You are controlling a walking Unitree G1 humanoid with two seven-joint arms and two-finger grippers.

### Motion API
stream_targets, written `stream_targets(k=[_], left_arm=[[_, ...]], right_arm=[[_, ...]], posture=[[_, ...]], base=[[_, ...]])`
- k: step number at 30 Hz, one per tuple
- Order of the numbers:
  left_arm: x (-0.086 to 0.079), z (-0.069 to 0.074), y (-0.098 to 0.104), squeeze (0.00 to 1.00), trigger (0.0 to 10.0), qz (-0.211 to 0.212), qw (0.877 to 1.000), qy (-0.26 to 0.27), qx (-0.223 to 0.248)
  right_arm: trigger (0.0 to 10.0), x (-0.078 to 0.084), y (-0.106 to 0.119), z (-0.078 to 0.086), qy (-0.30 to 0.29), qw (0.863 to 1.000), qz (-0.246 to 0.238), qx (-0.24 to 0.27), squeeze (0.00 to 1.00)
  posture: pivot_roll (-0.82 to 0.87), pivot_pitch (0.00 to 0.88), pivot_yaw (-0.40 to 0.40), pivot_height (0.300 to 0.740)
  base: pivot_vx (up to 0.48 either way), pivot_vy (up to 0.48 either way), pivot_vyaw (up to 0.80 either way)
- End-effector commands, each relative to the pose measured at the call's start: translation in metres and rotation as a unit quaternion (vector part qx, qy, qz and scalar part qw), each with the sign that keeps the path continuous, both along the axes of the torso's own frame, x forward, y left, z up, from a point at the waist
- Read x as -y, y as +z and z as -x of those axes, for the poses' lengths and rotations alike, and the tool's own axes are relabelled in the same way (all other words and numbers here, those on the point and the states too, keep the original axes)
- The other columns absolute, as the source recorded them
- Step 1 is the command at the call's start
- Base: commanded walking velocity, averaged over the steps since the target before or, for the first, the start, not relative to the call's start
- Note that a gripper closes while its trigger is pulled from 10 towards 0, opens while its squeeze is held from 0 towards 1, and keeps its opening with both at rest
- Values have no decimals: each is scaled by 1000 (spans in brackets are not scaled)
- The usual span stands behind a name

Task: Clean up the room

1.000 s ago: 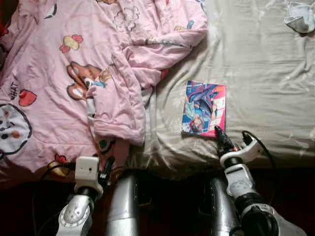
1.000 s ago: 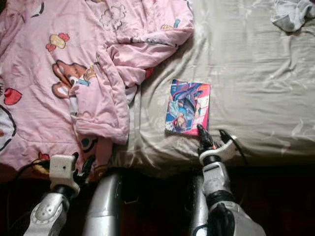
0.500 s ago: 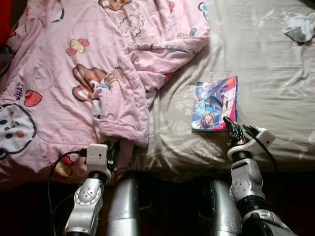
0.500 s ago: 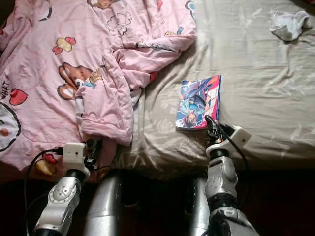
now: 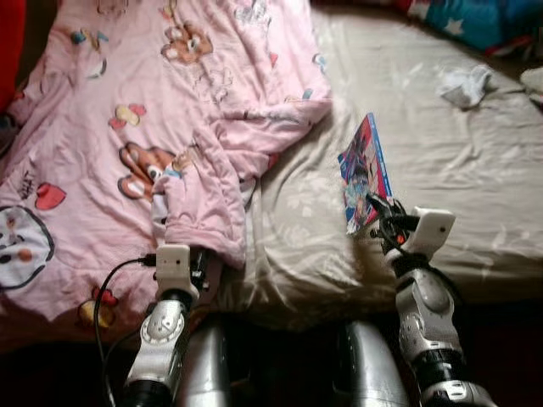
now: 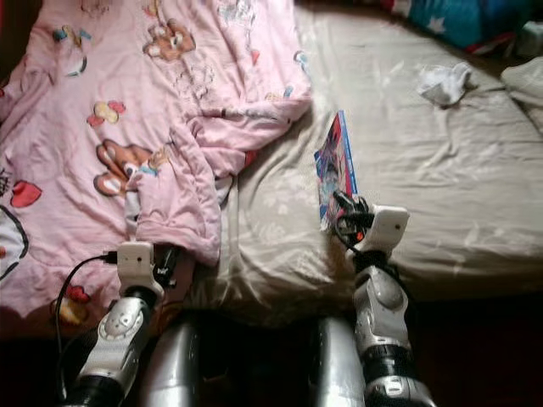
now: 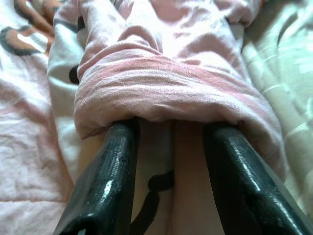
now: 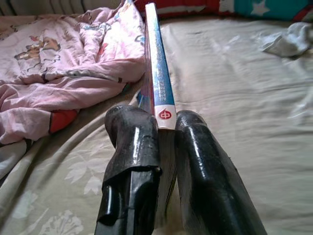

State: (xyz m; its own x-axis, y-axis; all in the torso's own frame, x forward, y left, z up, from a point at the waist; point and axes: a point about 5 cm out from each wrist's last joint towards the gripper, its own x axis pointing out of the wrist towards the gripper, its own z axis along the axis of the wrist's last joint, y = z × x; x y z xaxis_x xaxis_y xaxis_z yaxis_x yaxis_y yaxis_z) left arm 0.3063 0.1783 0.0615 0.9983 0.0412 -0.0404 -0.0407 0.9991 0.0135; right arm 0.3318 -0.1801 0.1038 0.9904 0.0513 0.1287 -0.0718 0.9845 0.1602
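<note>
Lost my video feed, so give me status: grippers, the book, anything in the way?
Right gripper shut on the book, tilted up on edge above the bedsheet. Left gripper open, fingertips under the pink blanket's fold. White cloth farther back, not in the way.

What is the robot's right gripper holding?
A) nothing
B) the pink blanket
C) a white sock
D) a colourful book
D: the right gripper has its two black fingers pressed on either side of the colourful book, which stands tilted up on edge off the bed sheet.
</note>
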Motion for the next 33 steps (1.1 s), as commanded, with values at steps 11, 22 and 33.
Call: stream_targets(k=[11, 22, 33], left_arm=[[-4, 9, -16, 0, 10000, 15, 1000, 13, -18], [0, 4, -16, 0, 10000, 20, 1000, 6, -17], [4, 5, -18, 0, 10000, 26, 1000, 0, -17]], right_arm=[[10000, 1, -8, 10, -19, 999, 28, -16, 0], [10000, 6, -12, 14, -33, 998, 33, -29, 0], [10000, 8, -13, 15, -38, 998, 35, -37, 0]], posture=[[-41, 153, -8, 658], [-59, 139, -4, 717], [-67, 120, -12, 740]], base=[[0, 0, 0], [0, 0, 0], [0, 0, 0]])
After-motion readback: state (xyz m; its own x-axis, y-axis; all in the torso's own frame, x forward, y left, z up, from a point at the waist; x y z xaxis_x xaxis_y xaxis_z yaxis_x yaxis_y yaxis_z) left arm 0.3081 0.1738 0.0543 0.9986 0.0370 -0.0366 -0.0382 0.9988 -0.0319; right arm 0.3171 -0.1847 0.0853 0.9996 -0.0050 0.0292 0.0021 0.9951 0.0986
